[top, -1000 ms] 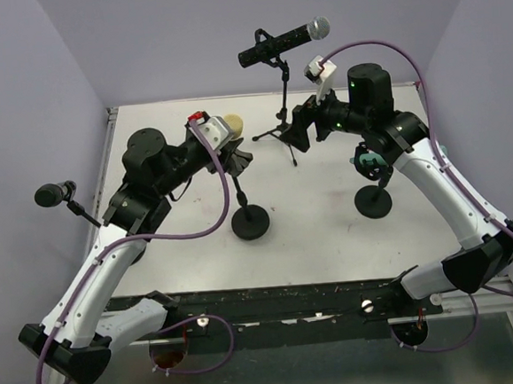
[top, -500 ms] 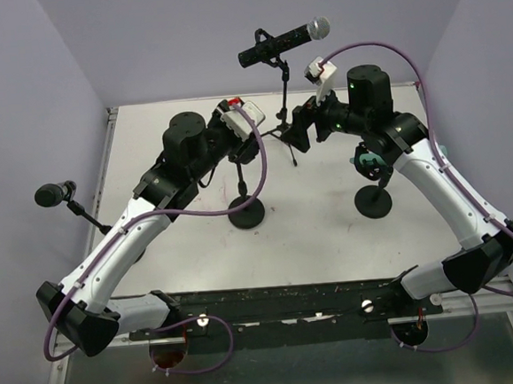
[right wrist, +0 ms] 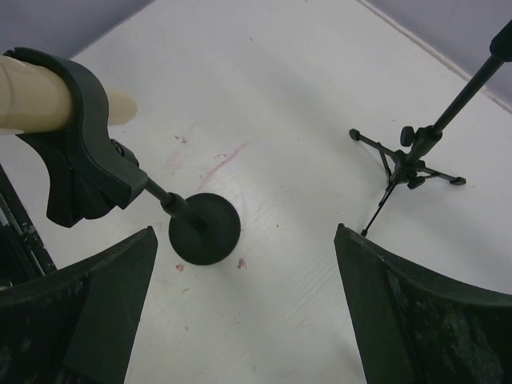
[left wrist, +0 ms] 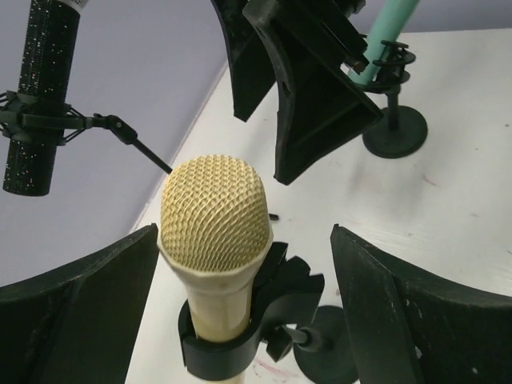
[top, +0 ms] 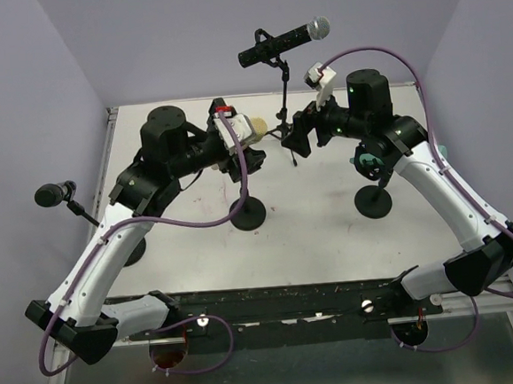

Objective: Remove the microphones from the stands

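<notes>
A cream microphone with a gold mesh head [left wrist: 214, 210] lies tilted in a black clip [left wrist: 240, 340] on a round-based stand [top: 247, 212]. My left gripper [left wrist: 244, 240] is open, one finger on each side of the head and clip, touching neither. In the top view the left gripper [top: 246, 150] sits at the microphone [top: 251, 127]. My right gripper [top: 295, 137] is open and empty, just right of it. The right wrist view shows the right gripper [right wrist: 244, 240] above bare table, with the clip [right wrist: 76, 152] and cream handle [right wrist: 40, 100] at left and the stand base [right wrist: 204, 228] below.
A black microphone with a silver head [top: 285, 40] sits on a tripod stand [right wrist: 408, 156] at the back. A teal microphone on a round-based stand [top: 373, 202] is at the right. A small black microphone on a stand [top: 52, 195] is at the left edge.
My left arm swung right over the microphone and hid it, then turned a little, and the gold head shows again between its open fingers. The right arm has barely moved.
</notes>
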### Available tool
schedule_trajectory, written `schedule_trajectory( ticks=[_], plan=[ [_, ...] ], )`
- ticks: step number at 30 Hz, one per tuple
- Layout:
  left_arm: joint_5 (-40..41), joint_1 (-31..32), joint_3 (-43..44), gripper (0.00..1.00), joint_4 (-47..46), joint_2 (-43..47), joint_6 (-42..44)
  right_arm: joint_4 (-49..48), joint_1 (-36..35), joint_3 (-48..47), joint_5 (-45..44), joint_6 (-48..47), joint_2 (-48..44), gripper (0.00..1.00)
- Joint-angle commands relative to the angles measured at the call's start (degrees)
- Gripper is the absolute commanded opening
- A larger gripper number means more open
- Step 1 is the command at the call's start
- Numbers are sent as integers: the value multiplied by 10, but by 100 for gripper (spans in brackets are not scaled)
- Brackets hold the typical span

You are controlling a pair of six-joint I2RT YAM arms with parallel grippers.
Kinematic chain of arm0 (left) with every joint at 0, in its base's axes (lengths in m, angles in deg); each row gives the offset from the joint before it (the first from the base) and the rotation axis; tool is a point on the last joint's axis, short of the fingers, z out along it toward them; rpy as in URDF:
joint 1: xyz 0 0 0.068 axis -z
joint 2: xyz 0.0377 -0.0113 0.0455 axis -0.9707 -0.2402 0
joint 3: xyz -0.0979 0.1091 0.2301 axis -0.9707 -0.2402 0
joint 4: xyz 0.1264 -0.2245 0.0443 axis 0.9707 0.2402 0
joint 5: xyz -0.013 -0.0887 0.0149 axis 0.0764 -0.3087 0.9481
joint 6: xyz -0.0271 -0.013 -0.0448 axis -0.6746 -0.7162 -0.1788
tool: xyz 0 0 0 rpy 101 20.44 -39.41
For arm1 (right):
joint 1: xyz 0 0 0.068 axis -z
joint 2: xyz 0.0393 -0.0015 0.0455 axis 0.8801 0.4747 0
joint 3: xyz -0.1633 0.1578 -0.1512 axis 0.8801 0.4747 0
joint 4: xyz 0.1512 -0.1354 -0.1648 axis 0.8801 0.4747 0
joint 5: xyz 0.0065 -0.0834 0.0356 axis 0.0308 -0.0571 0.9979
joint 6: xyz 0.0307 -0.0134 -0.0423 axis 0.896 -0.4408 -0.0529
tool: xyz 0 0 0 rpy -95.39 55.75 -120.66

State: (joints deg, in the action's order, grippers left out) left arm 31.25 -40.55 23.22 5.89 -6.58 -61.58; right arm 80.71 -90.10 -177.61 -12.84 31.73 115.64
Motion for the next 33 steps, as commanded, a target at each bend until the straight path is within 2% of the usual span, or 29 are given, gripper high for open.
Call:
schedule_trajectory(
  ticks=[1, 6, 12, 15, 19, 23, 26, 29, 33],
  plan=[
    [-164, -50, 71, 95, 159, -10, 47, 15, -3, 0, 23, -12, -17, 100],
    [-212, -100, 116, 92, 179, -44, 74, 21, -2, 10, 54, -24, -24, 100],
    [-282, -104, 207, 81, 268, -121, 128, 36, -3, 3, 98, -39, -18, 100],
    [-304, -105, 238, 74, 310, -152, 135, 34, -3, 0, 106, -47, -21, 100],
    [-312, -105, 239, 58, 310, -162, 132, 32, -2, 4, 103, -54, -28, 100],
    [-306, -105, 223, 41, 257, -154, 80, 25, -3, 15, 140, -84, -42, 100],
    [-273, -102, 190, 31, 162, -137, -2, -26, -3, 45, 156, -70, -58, 100],
    [-243, -100, 153, 27, 83, -119, -58, -61, -3, 50, 188, -48, -50, 100],
    [-242, -95, 104, 25, 30, -97, -71, -97, -3, 59, 258, -56, -25, 100]
  ],
)
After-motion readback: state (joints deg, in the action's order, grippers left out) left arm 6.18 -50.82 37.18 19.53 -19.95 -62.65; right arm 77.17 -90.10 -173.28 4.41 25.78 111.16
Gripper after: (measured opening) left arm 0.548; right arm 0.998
